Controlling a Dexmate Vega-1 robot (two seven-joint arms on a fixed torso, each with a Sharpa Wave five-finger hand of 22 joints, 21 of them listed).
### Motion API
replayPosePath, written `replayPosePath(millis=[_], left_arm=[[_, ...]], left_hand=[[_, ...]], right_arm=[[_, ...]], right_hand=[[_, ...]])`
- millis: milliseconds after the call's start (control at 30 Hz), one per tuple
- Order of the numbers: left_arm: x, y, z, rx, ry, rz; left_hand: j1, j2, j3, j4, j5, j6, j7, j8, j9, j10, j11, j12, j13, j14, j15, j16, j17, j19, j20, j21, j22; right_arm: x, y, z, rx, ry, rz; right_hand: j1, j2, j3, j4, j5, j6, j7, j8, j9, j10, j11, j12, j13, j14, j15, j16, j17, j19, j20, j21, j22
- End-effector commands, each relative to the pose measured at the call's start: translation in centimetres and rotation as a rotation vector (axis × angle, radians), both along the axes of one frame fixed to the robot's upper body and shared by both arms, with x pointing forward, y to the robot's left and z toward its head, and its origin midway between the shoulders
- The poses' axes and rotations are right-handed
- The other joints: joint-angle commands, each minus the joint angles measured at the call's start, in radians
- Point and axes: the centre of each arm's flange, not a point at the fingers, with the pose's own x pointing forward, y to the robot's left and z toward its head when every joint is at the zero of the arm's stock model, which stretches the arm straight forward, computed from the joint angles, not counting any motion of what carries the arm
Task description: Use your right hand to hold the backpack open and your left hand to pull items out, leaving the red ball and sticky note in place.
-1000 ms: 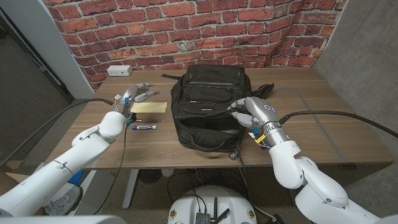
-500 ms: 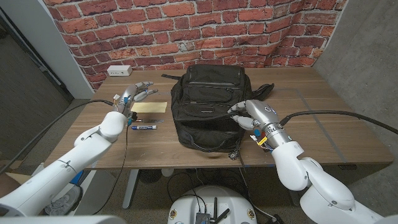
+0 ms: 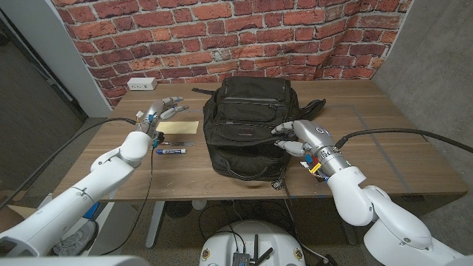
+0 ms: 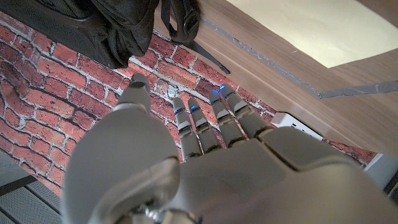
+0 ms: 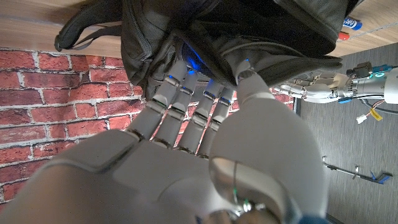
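The black backpack [image 3: 247,122] stands at the middle of the table, its top zip slightly parted. My right hand [image 3: 301,138] is at its right front side, fingers stretched out with their tips on the fabric by the zip; the right wrist view shows the fingers [image 5: 186,93] lying against the backpack [image 5: 249,31] with nothing gripped. Well to the left of the bag, my left hand [image 3: 160,114] hovers over the table with its fingers spread and empty. A pale yellow sheet [image 3: 176,128] lies just beside it, also seen as a yellow sheet [image 4: 311,28] in the left wrist view.
A blue-and-white marker [image 3: 170,151] and a thin pen [image 3: 182,143] lie in front of the yellow sheet. A white power strip [image 3: 140,84] sits at the back left. The backpack's strap [image 3: 314,107] trails right. The brick wall stands behind the table.
My right hand has opened a little, fingertips still on the backpack. The left hand has shifted slightly.
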Motion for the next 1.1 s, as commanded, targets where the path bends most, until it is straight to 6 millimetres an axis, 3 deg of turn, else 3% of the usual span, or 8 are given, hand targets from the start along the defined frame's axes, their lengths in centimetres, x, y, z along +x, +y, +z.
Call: replayPosePath(millis=[33,300,667,1000,1100], left_arm=[[1.1,0.0,0.2,-0.006,0.013,-0.018],[1.8,0.0,0.5,-0.008,0.012,-0.027],[2.6,0.0,0.5,-0.03,0.005,-0.057],[3.1,0.0,0.4,-0.054,0.003,-0.094],[3.3,0.0,0.2,-0.068,0.0,-0.103]], left_hand=[[0.002,0.01,0.005,-0.001,-0.002,-0.006,0.0,-0.002,0.002,-0.008,0.007,0.006,0.001,-0.009,-0.072,-0.001,0.004,-0.009,-0.099,0.007,0.001],[0.0,0.01,0.005,-0.004,-0.002,-0.015,-0.002,-0.004,0.002,-0.014,0.008,0.005,0.001,-0.012,-0.068,-0.001,0.004,-0.012,-0.097,0.006,0.001],[-0.022,0.005,-0.004,-0.003,-0.005,-0.053,-0.008,-0.01,0.001,-0.051,0.018,-0.001,0.001,-0.04,-0.063,-0.003,0.005,-0.028,-0.097,0.004,0.001],[-0.063,0.016,-0.013,0.004,-0.007,-0.132,-0.026,-0.015,0.0,-0.121,0.032,-0.005,0.0,-0.105,-0.046,-0.004,0.006,-0.065,-0.089,0.002,0.001],[-0.074,0.019,-0.015,0.007,-0.007,-0.147,-0.032,-0.015,-0.001,-0.132,0.036,-0.003,0.0,-0.117,-0.042,-0.004,0.007,-0.076,-0.085,0.0,0.001]], right_arm=[[-0.2,-0.3,0.2,-0.035,0.053,0.006],[-0.2,-0.8,0.5,-0.053,0.084,0.005],[0.1,-1.9,0.7,-0.074,0.157,0.029],[0.2,-2.9,1.3,-0.101,0.226,0.048],[0.4,-3.1,1.5,-0.082,0.225,0.047]], right_hand=[[0.002,-0.021,-0.012,0.001,-0.005,-0.038,-0.004,0.0,0.001,-0.039,0.005,-0.001,-0.006,-0.029,-0.145,-0.009,0.0,-0.014,-0.056,-0.009,0.0],[-0.008,-0.04,-0.018,0.007,-0.008,-0.101,-0.005,-0.001,0.001,-0.107,0.012,-0.002,-0.02,-0.083,-0.129,-0.023,-0.012,-0.033,-0.038,-0.024,-0.002],[-0.06,-0.063,-0.025,0.023,-0.015,-0.234,0.012,-0.005,-0.003,-0.245,0.031,-0.003,-0.05,-0.185,-0.086,-0.033,-0.045,-0.09,0.011,-0.071,-0.006],[-0.11,-0.051,-0.019,0.034,-0.013,-0.348,0.03,-0.006,-0.009,-0.365,0.058,-0.002,-0.068,-0.271,-0.047,-0.03,-0.069,-0.135,0.042,-0.116,-0.008],[-0.149,-0.039,-0.023,0.049,-0.014,-0.399,0.032,-0.008,-0.011,-0.403,0.067,0.001,-0.072,-0.3,-0.033,-0.026,-0.073,-0.144,0.05,-0.131,-0.008]])
